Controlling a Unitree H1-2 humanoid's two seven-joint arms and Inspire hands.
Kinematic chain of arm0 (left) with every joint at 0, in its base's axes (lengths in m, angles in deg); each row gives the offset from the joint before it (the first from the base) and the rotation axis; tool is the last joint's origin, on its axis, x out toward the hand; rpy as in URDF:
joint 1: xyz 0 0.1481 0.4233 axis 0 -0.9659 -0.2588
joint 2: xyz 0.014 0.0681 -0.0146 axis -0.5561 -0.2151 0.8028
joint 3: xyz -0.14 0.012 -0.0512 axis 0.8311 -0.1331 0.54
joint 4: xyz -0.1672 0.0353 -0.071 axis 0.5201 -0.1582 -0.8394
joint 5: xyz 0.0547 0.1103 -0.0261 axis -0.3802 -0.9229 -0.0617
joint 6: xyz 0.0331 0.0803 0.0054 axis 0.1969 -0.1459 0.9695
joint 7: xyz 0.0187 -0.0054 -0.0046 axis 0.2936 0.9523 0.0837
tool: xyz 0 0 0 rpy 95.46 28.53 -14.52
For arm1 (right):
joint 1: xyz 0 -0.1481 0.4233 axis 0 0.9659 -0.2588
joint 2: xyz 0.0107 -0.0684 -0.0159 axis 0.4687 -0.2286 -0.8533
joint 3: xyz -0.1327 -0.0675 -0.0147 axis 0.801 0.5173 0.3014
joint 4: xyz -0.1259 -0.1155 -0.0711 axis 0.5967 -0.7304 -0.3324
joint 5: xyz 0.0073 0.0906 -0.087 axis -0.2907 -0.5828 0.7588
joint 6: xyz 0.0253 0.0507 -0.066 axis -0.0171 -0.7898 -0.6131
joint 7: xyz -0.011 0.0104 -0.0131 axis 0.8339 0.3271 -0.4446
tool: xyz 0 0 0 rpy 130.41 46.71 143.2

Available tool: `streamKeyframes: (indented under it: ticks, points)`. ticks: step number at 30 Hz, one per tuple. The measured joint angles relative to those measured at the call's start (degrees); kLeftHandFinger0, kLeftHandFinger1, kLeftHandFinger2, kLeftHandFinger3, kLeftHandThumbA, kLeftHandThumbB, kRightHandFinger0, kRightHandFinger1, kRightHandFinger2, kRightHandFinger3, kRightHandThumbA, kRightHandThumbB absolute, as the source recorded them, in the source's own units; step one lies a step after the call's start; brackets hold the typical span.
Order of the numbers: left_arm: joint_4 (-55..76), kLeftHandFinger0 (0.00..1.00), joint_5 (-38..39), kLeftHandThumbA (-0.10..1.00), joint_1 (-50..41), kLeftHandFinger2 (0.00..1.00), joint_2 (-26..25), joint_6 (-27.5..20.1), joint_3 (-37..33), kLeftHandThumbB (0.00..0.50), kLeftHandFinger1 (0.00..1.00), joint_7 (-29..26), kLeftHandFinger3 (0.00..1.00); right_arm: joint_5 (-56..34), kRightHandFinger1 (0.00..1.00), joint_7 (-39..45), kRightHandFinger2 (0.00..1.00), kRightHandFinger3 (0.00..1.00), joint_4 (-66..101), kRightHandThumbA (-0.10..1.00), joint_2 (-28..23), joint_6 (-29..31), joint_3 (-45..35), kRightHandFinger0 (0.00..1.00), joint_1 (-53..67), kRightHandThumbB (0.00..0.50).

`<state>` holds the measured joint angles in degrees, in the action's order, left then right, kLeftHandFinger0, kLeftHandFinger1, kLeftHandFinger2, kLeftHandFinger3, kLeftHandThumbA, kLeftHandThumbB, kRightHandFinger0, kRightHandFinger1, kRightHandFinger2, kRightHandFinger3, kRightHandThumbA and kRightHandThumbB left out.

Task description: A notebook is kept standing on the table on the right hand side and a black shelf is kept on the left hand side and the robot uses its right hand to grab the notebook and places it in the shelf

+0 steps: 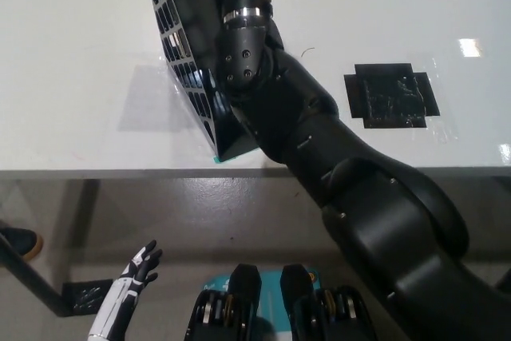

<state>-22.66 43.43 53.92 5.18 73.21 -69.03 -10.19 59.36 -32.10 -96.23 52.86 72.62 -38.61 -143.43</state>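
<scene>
One black arm (pixel 319 149) crossed the shelf (pixel 180 45) at upper centre — right hand hidden, grip indeterminate, notebook unseen; left hand (pixel 136 271), fingers spread, idled lower left.

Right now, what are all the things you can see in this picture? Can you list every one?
Table: one, white, fills the upper part of the view.
Shelf: one, black, mesh-sided, stands on the table left of middle, partly hidden behind the right arm.
Tape patch: one, black, flat on the table at the right.
Notebook: cannot be told apart from the arm and shelf here.
Shoe: one dark tip, on the floor at the left edge, below the table.
Left robot hand: one, white, low at the lower left below the table edge, fingers spread, holding nothing.
Right arm: one, black, reaches from the bottom right up over the shelf; its robot hand is hidden at the top.
</scene>
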Motion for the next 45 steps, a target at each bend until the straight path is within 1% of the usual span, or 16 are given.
streamKeyframes:
  ticks: [8,11,12,15,19,20,23,25,31,32,35,39,40,42,43,45]
  points:
    - [0.0,1.00,0.1,1.00,0.0,1.00,0.0,0.0,0.0,0.177,1.00,0.0,1.00,-0.4,1.00,2.7,1.00,1.00,0.0,1.00,-0.5,0.0,0.4,1.00,0.0,0.446]
    - [0.0,1.00,0.1,1.00,0.0,1.00,0.0,0.0,0.0,0.193,1.00,0.0,1.00,-0.6,1.00,3.1,1.00,1.00,0.0,1.00,-0.7,0.0,0.4,1.00,0.0,0.435]
    - [0.0,1.00,0.1,1.00,0.0,1.00,0.0,0.0,0.0,0.183,1.00,0.0,1.00,-0.7,1.00,3.2,1.00,1.00,0.0,1.00,-0.8,0.0,0.4,1.00,0.0,0.421]
    - [0.0,1.00,0.0,1.00,0.0,1.00,0.0,0.0,0.0,0.176,1.00,0.0,1.00,-0.9,1.00,3.4,1.00,1.00,0.2,1.00,-1.1,0.0,0.4,1.00,0.0,0.417]
    - [0.0,1.00,0.0,1.00,0.0,1.00,0.0,-0.1,-0.1,0.143,1.00,0.0,1.00,-0.9,1.00,3.6,1.00,1.00,1.1,1.00,-1.8,0.1,0.4,1.00,0.0,0.404]
    - [0.0,1.00,0.0,1.00,0.0,1.00,0.0,-0.1,-0.1,0.154,1.00,0.0,1.00,-0.9,1.00,3.7,1.00,1.00,1.8,1.00,-2.2,0.2,0.4,1.00,0.0,0.402]
    - [0.0,1.00,0.0,1.00,0.0,1.00,0.0,-0.2,-0.1,0.150,1.00,0.0,1.00,-0.9,1.00,4.0,1.00,1.00,6.0,1.00,-4.0,0.2,0.3,1.00,0.0,0.385]
    - [-0.1,1.00,0.0,1.00,0.0,1.00,0.0,-0.1,0.0,0.160,1.00,0.0,1.00,-0.9,1.00,4.5,1.00,1.00,11.0,1.00,-5.7,0.2,0.3,1.00,0.3,0.373]
    - [-0.4,1.00,0.0,1.00,0.0,1.00,0.0,0.0,0.0,0.156,1.00,0.0,1.00,-0.9,1.00,6.2,1.00,1.00,24.8,1.00,-9.3,-1.1,-0.1,1.00,4.0,0.410]
    - [-0.5,1.00,0.0,1.00,0.0,1.00,0.0,0.1,0.0,0.160,1.00,0.0,1.00,-0.9,1.00,6.6,1.00,1.00,26.9,1.00,-9.7,-1.4,-0.1,1.00,5.2,0.439]
    - [-0.6,1.00,0.0,1.00,0.0,1.00,0.0,0.1,0.0,0.168,1.00,0.0,1.00,-0.9,1.00,7.5,1.00,1.00,32.8,1.00,-10.7,-2.5,-0.3,1.00,9.1,0.473]
    - [-0.7,1.00,0.0,1.00,0.0,1.00,0.0,0.2,0.0,0.176,1.00,0.0,1.00,-1.1,1.00,8.8,1.00,1.00,41.0,1.00,-12.2,-3.7,-0.6,1.00,15.7,0.468]
    - [-0.7,1.00,0.0,1.00,0.0,1.00,0.0,0.2,0.0,0.170,1.00,0.0,1.00,-1.1,1.00,9.2,1.00,1.00,42.5,1.00,-12.5,-4.0,-0.7,1.00,17.4,0.453]
    - [-0.8,1.00,0.0,1.00,0.0,1.00,0.0,0.2,0.0,0.166,1.00,0.0,1.00,-1.2,1.00,9.7,1.00,1.00,46.6,1.00,-13.5,-4.6,-0.9,1.00,21.2,0.444]
    - [-0.8,1.00,0.0,1.00,0.0,1.00,0.0,0.3,0.0,0.171,1.00,0.0,1.00,-1.2,1.00,10.0,1.00,1.00,47.8,1.00,-13.9,-4.8,-0.9,1.00,22.7,0.459]
    - [-0.9,1.00,0.0,1.00,0.0,1.00,0.1,0.3,0.0,0.164,1.00,0.0,1.00,-1.3,1.00,10.5,1.00,1.00,51.5,1.00,-15.0,-5.4,-1.0,1.00,27.0,0.463]
